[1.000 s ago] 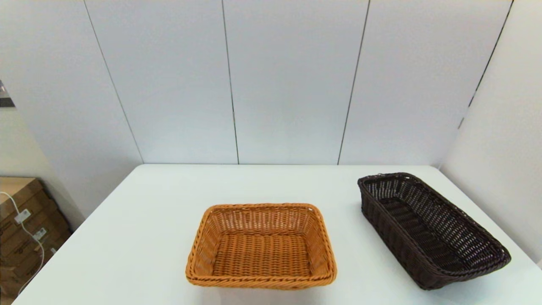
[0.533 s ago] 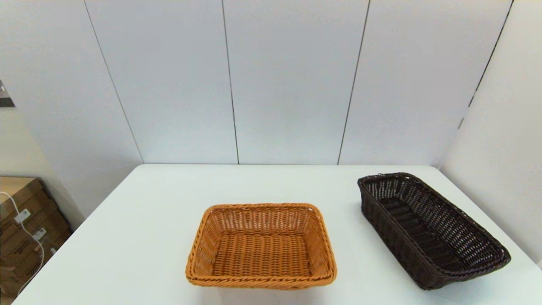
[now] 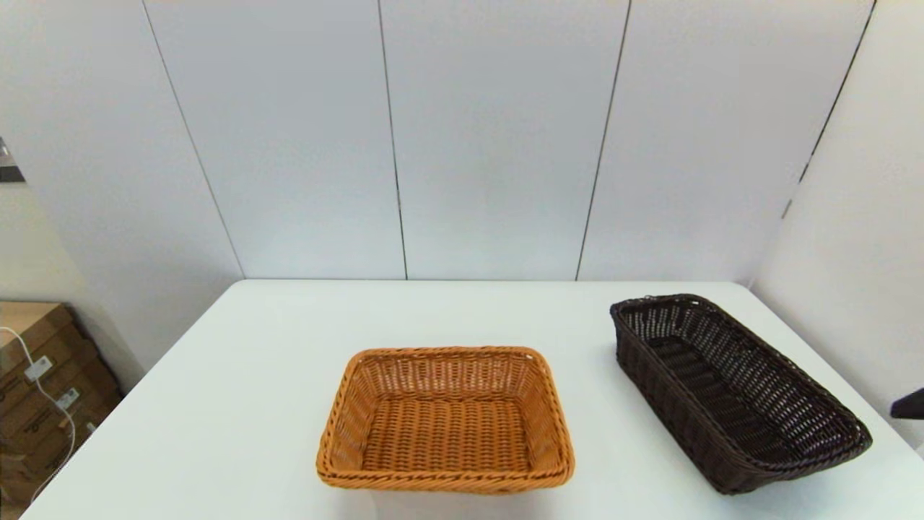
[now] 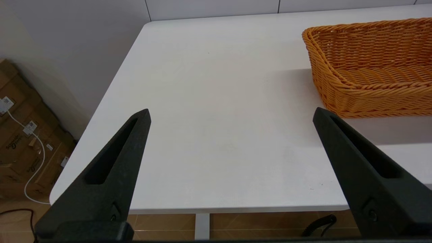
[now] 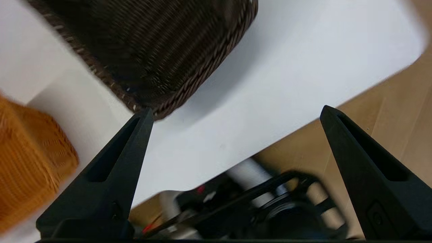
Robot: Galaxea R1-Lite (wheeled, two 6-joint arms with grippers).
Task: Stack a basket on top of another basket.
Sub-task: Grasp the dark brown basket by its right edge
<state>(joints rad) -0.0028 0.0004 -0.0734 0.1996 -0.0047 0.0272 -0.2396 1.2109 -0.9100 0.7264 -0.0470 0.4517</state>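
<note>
Two baskets are set apart on the worktop [image 3: 238, 375], the dark basket [image 3: 729, 390] near its right edge beside the orange-tan basket [image 3: 445, 422], and it could be pushed off if the wide-open right hand [image 5: 236, 113] is brought in carelessly.

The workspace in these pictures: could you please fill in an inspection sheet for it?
Surface: white table, bare apart from two baskets.
Job's things: dark brown rectangular woven wicker basket at the robot's right, apart from the orange-tan rectangular woven wicker basket at centre; not stacked.
Clutter: nothing seen.
Grippers: left hand open, off the table's near left edge; right hand open, near the dark basket's corner, holding nothing.
Cables: white cable over cardboard boxes.
Surroundings: pale panelled walls.
</note>
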